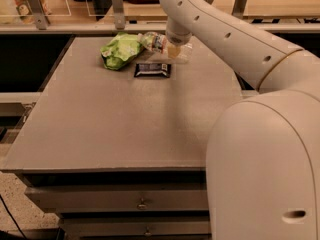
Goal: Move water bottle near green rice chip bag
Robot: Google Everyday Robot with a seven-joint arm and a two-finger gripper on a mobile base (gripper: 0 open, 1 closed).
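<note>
The green rice chip bag (120, 50) lies at the far left-centre of the grey table (115, 119). The water bottle (154, 41) lies on its side just right of the bag, its cap end toward the bag and almost touching it; its right part is hidden behind my gripper. My gripper (174, 50) hangs from the white arm at the bottle's right end, over its body.
A small flat dark-blue snack bar wrapper (153, 69) lies in front of the bottle. A shelf with clear holders (37, 6) runs along the back edge. My white arm and base (260, 134) fill the right side. Drawers (142, 204) sit under the table front.
</note>
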